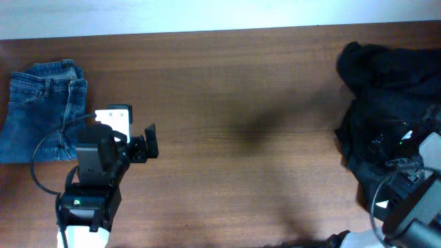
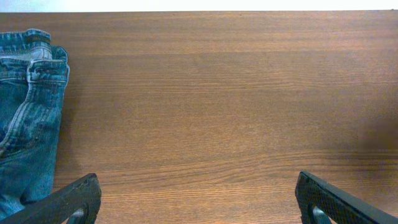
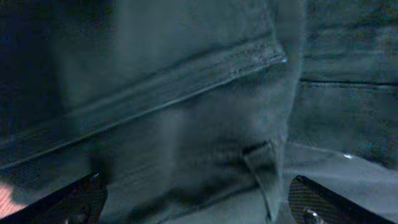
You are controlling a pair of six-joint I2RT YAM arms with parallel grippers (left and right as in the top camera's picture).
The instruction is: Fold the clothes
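Note:
A folded pair of faded blue jeans (image 1: 43,110) lies at the table's far left; it also shows at the left edge of the left wrist view (image 2: 28,118). A heap of black garments (image 1: 389,103) lies crumpled at the right. My left gripper (image 1: 149,143) is open and empty over bare wood just right of the jeans; its fingertips show wide apart (image 2: 198,199). My right gripper (image 3: 196,202) is open, low over the black fabric (image 3: 186,112), which fills its view with a stitched hem. In the overhead view the right arm (image 1: 420,179) covers the heap's lower part.
The brown wooden table (image 1: 248,138) stretches between the jeans and the black heap. A pale wall strip runs along the table's far edge (image 1: 207,14). Cables trail from both arms.

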